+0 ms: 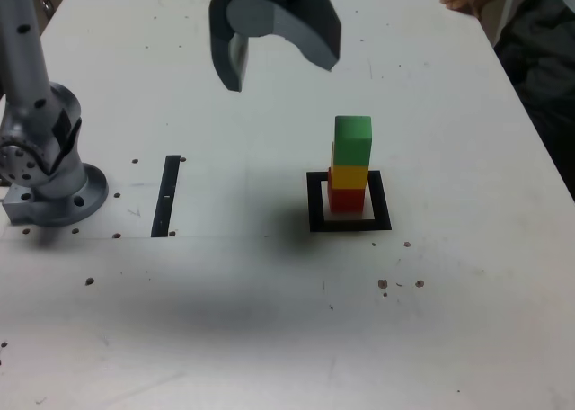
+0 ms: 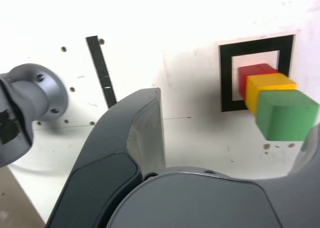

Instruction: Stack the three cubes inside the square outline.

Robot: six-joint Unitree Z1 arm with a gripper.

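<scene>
- Red [image 1: 347, 200], yellow [image 1: 349, 178] and green [image 1: 353, 141] cubes are stacked within the square outline [image 1: 381, 200].
- Claw [image 1: 284, 57]: spread, nothing gripped, apart from the stack.
- Stacking is judged complete; only arm retreat may be left.

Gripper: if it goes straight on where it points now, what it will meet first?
Pointing down, the gripper would probably meet the white tabletop, though one finger might clip the green cube first; depth is unclear.
</scene>
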